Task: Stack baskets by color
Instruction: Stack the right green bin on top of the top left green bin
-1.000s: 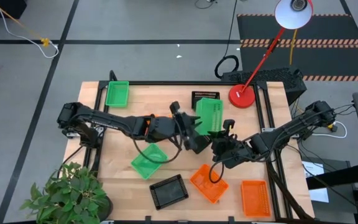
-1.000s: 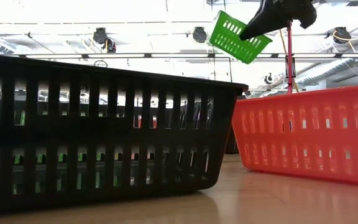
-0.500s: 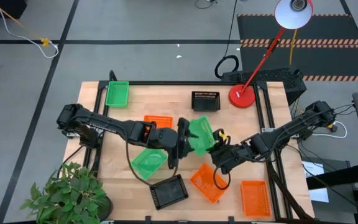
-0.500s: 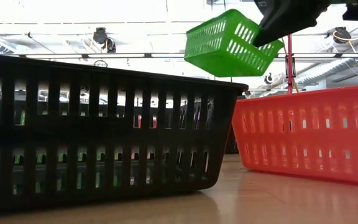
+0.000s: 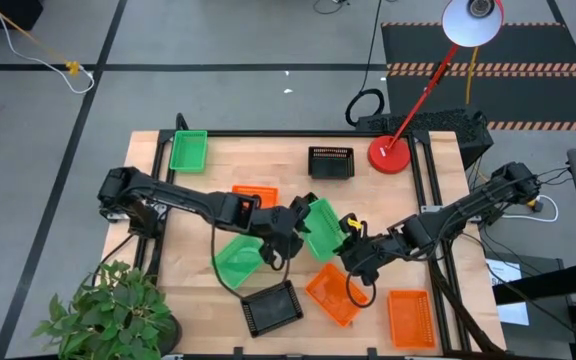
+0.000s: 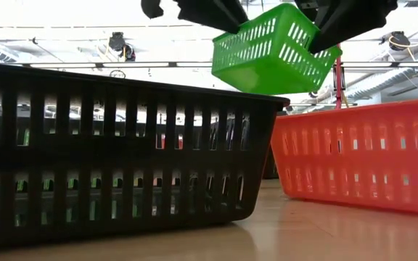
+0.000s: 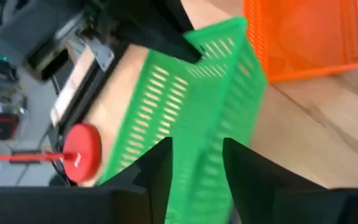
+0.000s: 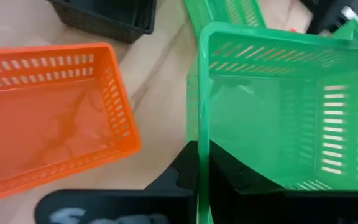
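At the far left corner of the table (image 5: 298, 150) a green basket (image 5: 188, 150) lies flat by itself. Next to the right, an orange basket (image 5: 255, 194) sits just behind the left arm, and a second green basket (image 5: 238, 262) rests on the wood in front of that arm, with a black basket (image 5: 272, 306) just beside it near the front edge. The left gripper (image 5: 296, 222) reaches over the middle of the table to the left wall of a third green basket (image 5: 323, 228), which hangs tilted in the air; in the wrist view its two fingers (image 7: 157, 177) stand apart with the mesh wall between them, and I cannot tell whether they press on it. On that basket's other side the right gripper (image 5: 350, 243) is closed tight on the rim, the thin green wall pinched between its fingers (image 8: 185, 165), so this hand carries the basket. In the low view the lifted basket shows above the black one, clear of the table. Below and to the right of it a second orange basket (image 5: 334, 294) lies at an angle on the wood, and a third orange basket (image 5: 410, 318) sits in the front right corner. Near the back edge a second black basket (image 5: 331, 161) lies just left of a red lamp base (image 5: 389, 155)
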Robot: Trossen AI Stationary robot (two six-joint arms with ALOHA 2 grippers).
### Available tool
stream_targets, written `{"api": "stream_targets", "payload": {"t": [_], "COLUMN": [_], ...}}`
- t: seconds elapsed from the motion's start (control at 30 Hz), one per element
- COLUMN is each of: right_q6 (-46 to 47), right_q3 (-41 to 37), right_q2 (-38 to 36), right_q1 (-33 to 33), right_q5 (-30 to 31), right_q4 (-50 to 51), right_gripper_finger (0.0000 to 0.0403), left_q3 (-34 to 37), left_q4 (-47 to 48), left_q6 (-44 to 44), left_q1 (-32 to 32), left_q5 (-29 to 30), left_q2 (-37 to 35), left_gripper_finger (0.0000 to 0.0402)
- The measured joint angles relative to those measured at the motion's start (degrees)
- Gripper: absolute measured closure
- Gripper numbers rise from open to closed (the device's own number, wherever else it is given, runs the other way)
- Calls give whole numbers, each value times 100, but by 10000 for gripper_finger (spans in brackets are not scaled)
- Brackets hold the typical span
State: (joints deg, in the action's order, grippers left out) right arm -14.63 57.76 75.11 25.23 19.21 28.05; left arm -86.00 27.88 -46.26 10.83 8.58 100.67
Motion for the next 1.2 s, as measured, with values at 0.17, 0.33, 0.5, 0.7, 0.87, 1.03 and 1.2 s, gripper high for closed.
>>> {"api": "stream_targets", "payload": {"t": [0.17, 0.33, 0.5, 0.7, 0.87, 1.03, 1.2], "right_q6": [-2, -2, -4, 183, 483, 514, 1107], "right_q3": [0, -2, -2, 0, 0, 0, 0], "right_q2": [4, 4, 4, 0, -131, -421, -831], "right_q1": [-2, 0, 0, 108, 301, 480, 563], "right_q5": [-7, -23, 15, 366, 1331, 2319, 2724], "right_q4": [16, 103, 79, -90, -145, -116, 171], "right_gripper_finger": [393, 392, 383, 322, 240, 183, 163], "left_q3": [4, 7, 20, 20, 16, 6, 10], "left_q4": [16, 51, 131, 203, 229, 629, 1381], "left_q6": [-340, -402, -295, 211, 1133, 2325, 3923], "left_q1": [-29, -26, -20, 56, 116, 175, 163], "left_q5": [-153, -168, -197, -165, 133, 886, 1441], "left_q2": [197, 334, 286, 219, 211, 128, 67], "left_gripper_finger": [294, 326, 385, 383, 394, 387, 393]}}
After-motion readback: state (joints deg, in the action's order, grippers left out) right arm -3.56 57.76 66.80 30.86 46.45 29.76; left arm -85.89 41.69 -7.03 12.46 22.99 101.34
